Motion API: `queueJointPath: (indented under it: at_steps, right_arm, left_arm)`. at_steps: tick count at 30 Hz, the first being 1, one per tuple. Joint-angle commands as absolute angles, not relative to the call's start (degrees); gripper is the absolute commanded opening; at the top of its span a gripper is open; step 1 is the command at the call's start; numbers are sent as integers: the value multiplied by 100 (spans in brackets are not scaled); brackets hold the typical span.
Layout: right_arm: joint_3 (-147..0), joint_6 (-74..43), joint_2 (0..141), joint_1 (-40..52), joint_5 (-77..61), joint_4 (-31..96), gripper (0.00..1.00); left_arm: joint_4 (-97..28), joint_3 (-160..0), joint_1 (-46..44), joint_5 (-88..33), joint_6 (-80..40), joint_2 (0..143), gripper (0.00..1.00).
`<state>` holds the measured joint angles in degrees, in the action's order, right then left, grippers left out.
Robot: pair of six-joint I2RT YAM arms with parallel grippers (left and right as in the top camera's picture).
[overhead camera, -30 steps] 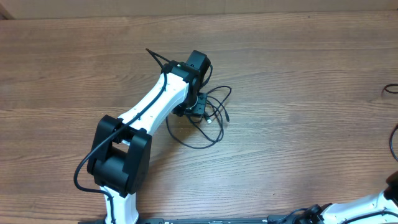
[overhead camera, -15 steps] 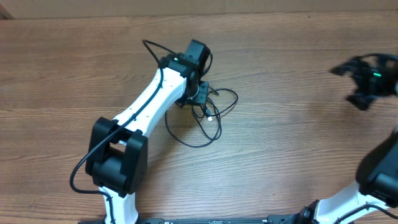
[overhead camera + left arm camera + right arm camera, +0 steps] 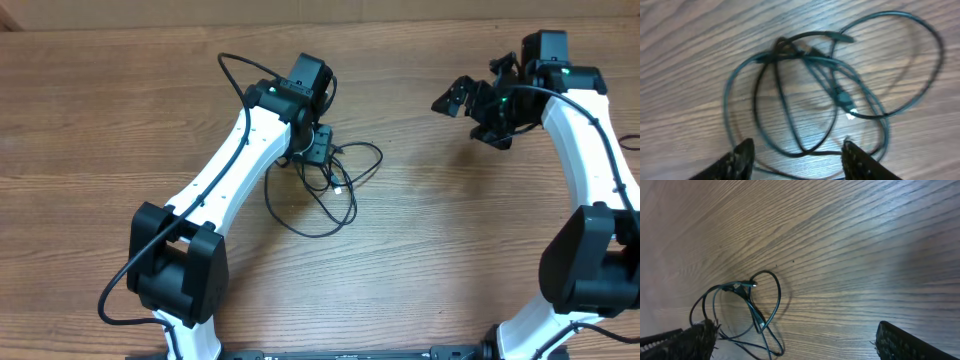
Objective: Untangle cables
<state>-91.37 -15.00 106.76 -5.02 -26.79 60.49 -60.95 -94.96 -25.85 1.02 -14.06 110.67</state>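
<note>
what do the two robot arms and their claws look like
Both arms are white tubes with chunky black joints: the left arm and right arm each carry a thick black wire along the outside. The left claw and right claw have black fingers, with a small green light near each wrist.

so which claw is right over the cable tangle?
The left claw: it hangs open directly above the tangle of thin black cables. The right claw, also open, is off to the side, above only the brown wooden table.

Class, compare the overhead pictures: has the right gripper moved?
Yes. The right gripper came into view and moved leftward, away from the table's right edge.
</note>
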Motion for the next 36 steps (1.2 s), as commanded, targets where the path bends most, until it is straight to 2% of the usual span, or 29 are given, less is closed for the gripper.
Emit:
queueJointPath:
  at_steps: [1, 3, 4, 9, 13, 16, 17, 20, 24, 26, 27, 28, 36]
  right_arm:
    - [-9028, -1492, 10484, -473, -2440, 6023, 100]
    - [-8973, -1470, 10492, -473, -2381, 6036, 100]
    - [-8941, -1470, 10492, -473, -2379, 6029, 100]
    - [-8866, -1450, 10492, -473, -2377, 6031, 100]
    - [-8831, -1323, 10492, -471, -2357, 6031, 100]
    - [-8831, -1175, 10492, -473, -2355, 6038, 100]
    - [-8831, -1151, 10492, -473, -2355, 6049, 100]
    - [-8814, -1144, 10492, -473, -2355, 6053, 100]
    - [-8785, -1144, 10495, -473, -2357, 6049, 100]
    - [-8766, -1144, 10495, -473, -2355, 6051, 100]
    - [-8750, -1144, 10495, -473, -2355, 6049, 100]
    - [-8733, -1146, 10495, -473, -2355, 6053, 100]
    - [-8720, -1151, 10497, -471, -2414, 6215, 100]
  left_arm:
    - [-6344, -9496, -2571, 1087, -2541, 10949, 50]
    - [-6407, -9496, -2554, 1177, -2958, 10949, 51]
    - [-6407, -9496, -2545, 1125, -3170, 10949, 55]
    - [-6359, -9450, -2545, 893, -3909, 10986, 54]
    - [-6305, -9384, -2554, 589, -4130, 11218, 47]
    - [-6359, -9378, -2552, 622, -4250, 11384, 28]
    - [-6361, -9378, -2552, 635, -4252, 11402, 25]
    - [-6348, -9378, -2547, 707, -4252, 11430, 26]
    - [-6337, -9290, -2563, 897, -4453, 11441, 32]
    - [-6289, -9135, -2563, 897, -4622, 11443, 20]
    - [-6267, -9032, -2563, 897, -4737, 11443, 8]
    - [-6267, -8947, -2563, 897, -4836, 11443, 5]
    - [-6372, -9002, -2552, 692, -4442, 11356, 4]
